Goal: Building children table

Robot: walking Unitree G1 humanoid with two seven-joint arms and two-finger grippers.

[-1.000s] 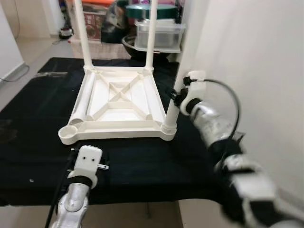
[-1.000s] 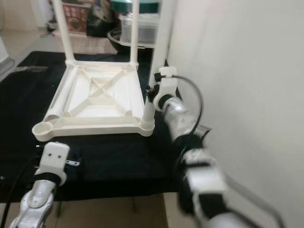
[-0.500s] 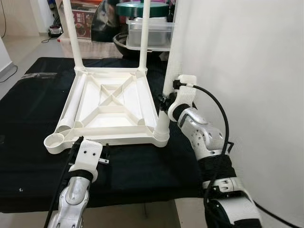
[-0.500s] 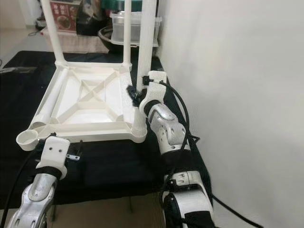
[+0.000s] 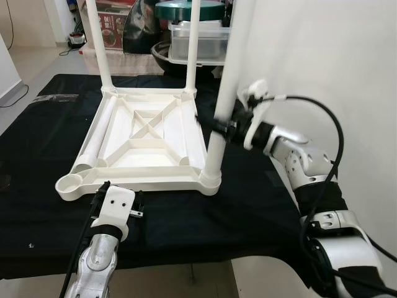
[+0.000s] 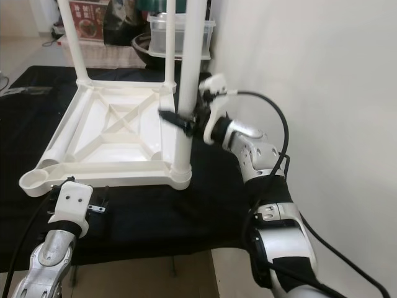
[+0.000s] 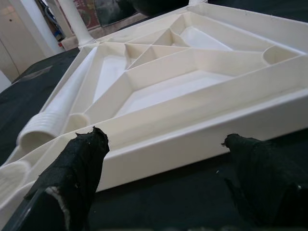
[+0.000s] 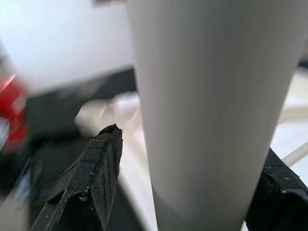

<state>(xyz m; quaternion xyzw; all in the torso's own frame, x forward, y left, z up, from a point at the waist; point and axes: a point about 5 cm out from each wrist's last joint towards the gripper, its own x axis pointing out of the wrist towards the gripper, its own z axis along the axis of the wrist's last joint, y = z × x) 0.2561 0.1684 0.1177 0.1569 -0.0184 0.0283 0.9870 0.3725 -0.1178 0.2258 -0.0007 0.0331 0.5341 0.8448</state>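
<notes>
Black cloth under upturned white table, right gripper straddling near leg, left gripper apart.

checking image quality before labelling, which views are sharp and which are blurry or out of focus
Left eye view: mostly sharp, but the right gripper and its wrist show motion blur against the table leg. Left wrist view: crisp on the upturned tabletop, the near fingers slightly soft. Right wrist view: leg and background strongly defocused, red smear at the edge.
</notes>
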